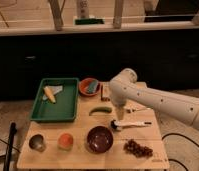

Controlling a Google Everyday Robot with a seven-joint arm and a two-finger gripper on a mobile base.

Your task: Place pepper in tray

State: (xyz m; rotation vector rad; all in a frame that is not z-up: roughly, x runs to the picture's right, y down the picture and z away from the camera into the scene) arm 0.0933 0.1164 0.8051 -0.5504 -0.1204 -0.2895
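Note:
The pepper (100,110) is a small curved dark-green pod lying on the wooden table (78,155), just right of the tray. The tray (60,105) is a large green rectangle at the table's left back, with a yellow corn-like piece (49,93) in it. My gripper (119,114) hangs at the end of the white arm, pointing down just right of the pepper and slightly above the table. It holds nothing that I can see.
An orange bowl (89,87) stands behind the pepper. A dark red bowl (99,138), an orange fruit (66,141) and a metal cup (36,142) line the front. A white-handled brush (129,124) and a grape bunch (138,148) lie at the right.

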